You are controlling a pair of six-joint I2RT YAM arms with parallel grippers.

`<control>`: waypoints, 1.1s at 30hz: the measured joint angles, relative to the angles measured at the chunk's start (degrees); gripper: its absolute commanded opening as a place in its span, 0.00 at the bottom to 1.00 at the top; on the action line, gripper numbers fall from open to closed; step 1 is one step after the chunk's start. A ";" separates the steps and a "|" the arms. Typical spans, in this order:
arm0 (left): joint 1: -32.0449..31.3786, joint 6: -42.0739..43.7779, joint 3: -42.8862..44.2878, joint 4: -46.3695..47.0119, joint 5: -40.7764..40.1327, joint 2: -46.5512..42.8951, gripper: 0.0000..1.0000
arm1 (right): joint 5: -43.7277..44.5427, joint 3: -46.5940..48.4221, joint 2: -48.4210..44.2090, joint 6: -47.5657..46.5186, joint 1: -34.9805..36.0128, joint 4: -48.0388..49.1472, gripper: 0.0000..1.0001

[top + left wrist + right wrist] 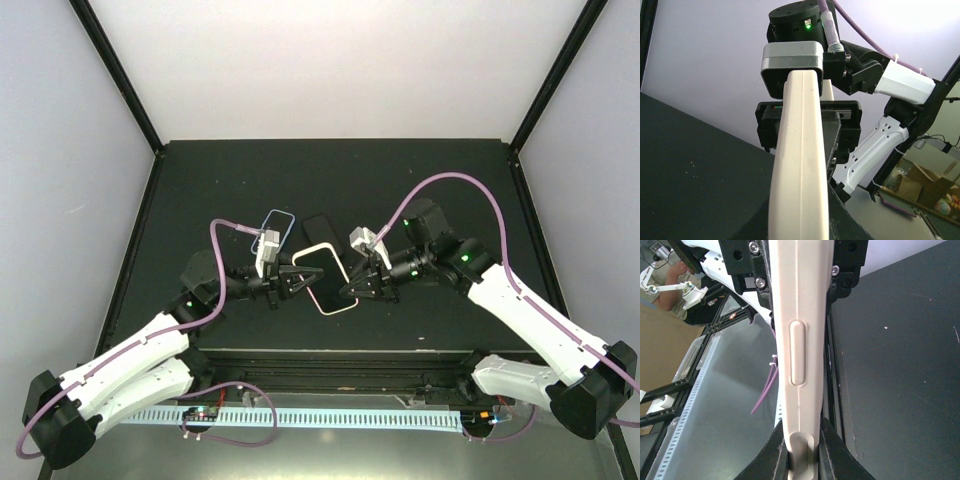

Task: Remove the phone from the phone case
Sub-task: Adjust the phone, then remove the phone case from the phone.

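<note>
1. From above, my left gripper [297,281] and right gripper [350,288] are each closed on an opposite long edge of a cream-rimmed phone [325,280], holding it over the dark table [430,170]. The pale blue phone case [276,223] lies flat behind my left wrist. I cannot tell whether the phone sits inside it.
2. Left wrist: the cream-rimmed phone [800,165] fills the middle, edge-on.
3. Right wrist: my fingers [832,457] press both faces of the cream-rimmed phone [802,340].
</note>
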 measured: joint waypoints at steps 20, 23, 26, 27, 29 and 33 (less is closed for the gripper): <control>4.76 7.87 16.59 -24.24 13.70 6.10 0.02 | 2.73 4.35 -0.13 -29.11 0.02 -19.71 0.52; 4.85 7.23 16.59 -24.55 14.60 6.80 0.01 | 2.64 4.35 -0.28 -29.03 0.02 -19.23 0.48; 4.85 6.84 16.59 -24.52 15.08 6.80 0.02 | 2.47 4.35 -0.28 -28.65 0.17 -18.75 0.46; 4.87 6.69 16.57 -24.52 15.23 6.80 0.01 | 2.45 4.35 -0.28 -28.63 0.24 -18.60 0.46; 4.87 6.03 16.57 -24.39 15.65 6.82 0.02 | 2.45 4.35 -0.28 -28.61 0.50 -18.14 0.45; 4.87 4.63 16.57 -23.56 16.26 6.97 0.02 | 2.49 4.28 -0.28 -28.61 0.96 -17.49 0.42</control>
